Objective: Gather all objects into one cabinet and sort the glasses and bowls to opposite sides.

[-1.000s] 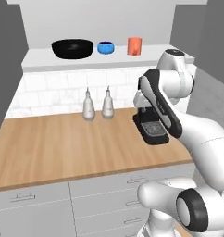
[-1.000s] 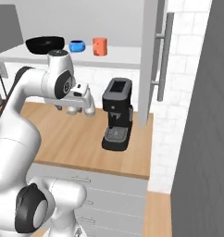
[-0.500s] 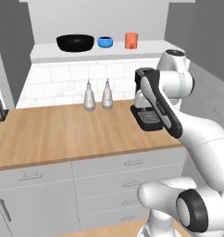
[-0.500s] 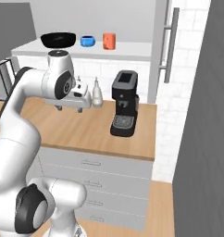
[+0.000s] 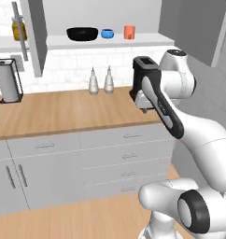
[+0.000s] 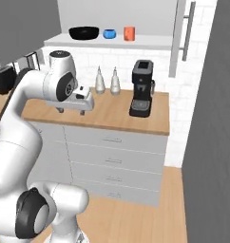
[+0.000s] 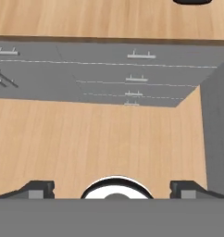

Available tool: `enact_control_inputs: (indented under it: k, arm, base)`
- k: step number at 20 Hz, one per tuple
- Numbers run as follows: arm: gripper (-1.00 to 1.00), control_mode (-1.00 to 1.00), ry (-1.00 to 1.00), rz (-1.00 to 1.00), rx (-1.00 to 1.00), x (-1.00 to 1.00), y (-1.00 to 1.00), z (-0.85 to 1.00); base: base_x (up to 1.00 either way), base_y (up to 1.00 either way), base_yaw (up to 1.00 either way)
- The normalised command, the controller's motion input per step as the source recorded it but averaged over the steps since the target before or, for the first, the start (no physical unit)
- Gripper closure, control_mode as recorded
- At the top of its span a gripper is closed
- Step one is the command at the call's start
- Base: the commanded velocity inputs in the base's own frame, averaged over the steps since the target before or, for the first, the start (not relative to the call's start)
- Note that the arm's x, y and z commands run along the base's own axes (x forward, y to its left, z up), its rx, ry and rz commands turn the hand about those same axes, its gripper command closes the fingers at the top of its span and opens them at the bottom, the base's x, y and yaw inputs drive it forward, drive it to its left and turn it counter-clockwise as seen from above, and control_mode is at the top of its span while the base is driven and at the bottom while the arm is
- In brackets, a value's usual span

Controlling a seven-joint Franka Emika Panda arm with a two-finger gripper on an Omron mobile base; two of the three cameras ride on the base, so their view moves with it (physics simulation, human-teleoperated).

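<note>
Fingers (image 7: 112,189) spread wide, empty, pointing down at floor. Black bowl (image 5: 82,33), blue bowl (image 5: 107,33), orange cup (image 5: 129,31) on open cabinet (image 5: 105,42) shelf, frame top. I see no beige cup. Risk: coffee machine (image 6: 141,88) on table (image 5: 63,111); careless swing could knock it.

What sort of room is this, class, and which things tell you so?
Most likely a kitchen: a wooden counter over grey drawers, a coffee machine standing on it, and bowls on an open cabinet shelf above.
</note>
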Motion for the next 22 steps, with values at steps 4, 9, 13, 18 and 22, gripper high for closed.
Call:
enact_control_inputs:
  k: [4, 9, 13, 18, 22]
  arm:
    - [-1.00, 1.00, 0.00, 0.00, 0.00, 0.00, 0.00, 0.00]
    - [-1.00, 1.00, 0.00, 0.00, 0.00, 0.00, 0.00, 0.00]
    - [-1.00, 1.00, 0.00, 0.00, 0.00, 0.00, 0.00, 0.00]
    - [-1.00, 1.00, 0.00, 0.00, 0.00, 0.00, 0.00, 0.00]
    - [-1.00, 1.00, 0.00, 0.00, 0.00, 0.00, 0.00, 0.00]
  base:
    - [-0.94, 0.64, 0.00]
    - [-0.93, 0.90, 0.00]
    - [-0.64, 1.00, 0.00]
    - [-0.27, 1.00, 0.00]
    - [0.00, 1.00, 0.00]
